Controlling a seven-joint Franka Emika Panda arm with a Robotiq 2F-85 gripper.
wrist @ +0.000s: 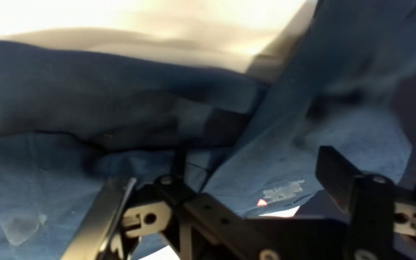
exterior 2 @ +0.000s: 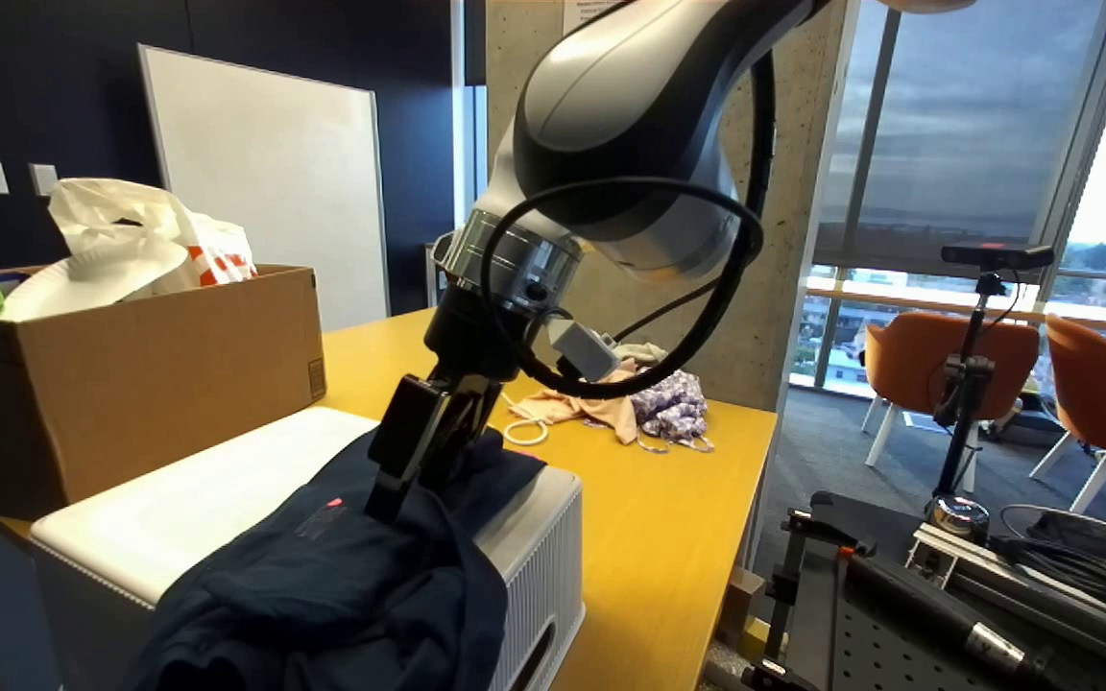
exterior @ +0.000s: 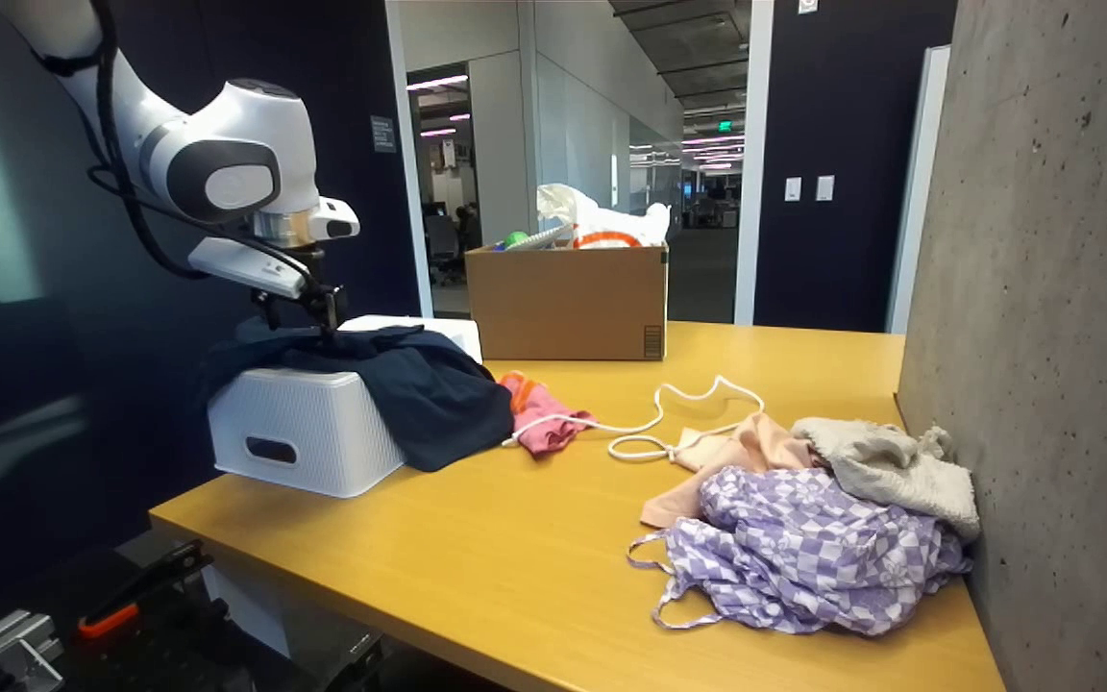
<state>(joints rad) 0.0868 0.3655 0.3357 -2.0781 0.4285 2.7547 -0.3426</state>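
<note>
A dark navy garment (exterior: 438, 394) lies draped over an upturned white ribbed bin (exterior: 299, 432) and hangs over its side. It shows in both exterior views (exterior 2: 313, 576) and fills much of the wrist view (wrist: 85, 86). My gripper (exterior: 323, 327) points down at the garment on top of the bin, with its fingertips at the cloth in both exterior views (exterior 2: 407, 491). In the wrist view the gripper (wrist: 253, 155) has its fingers wide apart, with navy cloth showing between them. A small red mark (wrist: 261, 202) and a worn grey patch (wrist: 284, 191) show on the cloth.
A cardboard box (exterior: 568, 303) with white bags stands behind the bin on the yellow table (exterior: 515, 538). A pink cloth (exterior: 553, 423) and white cord (exterior: 645, 432) lie beside the garment. Purple checked (exterior: 803, 557), peach (exterior: 755, 447) and grey (exterior: 890, 461) cloths lie by the concrete pillar (exterior: 1063, 288).
</note>
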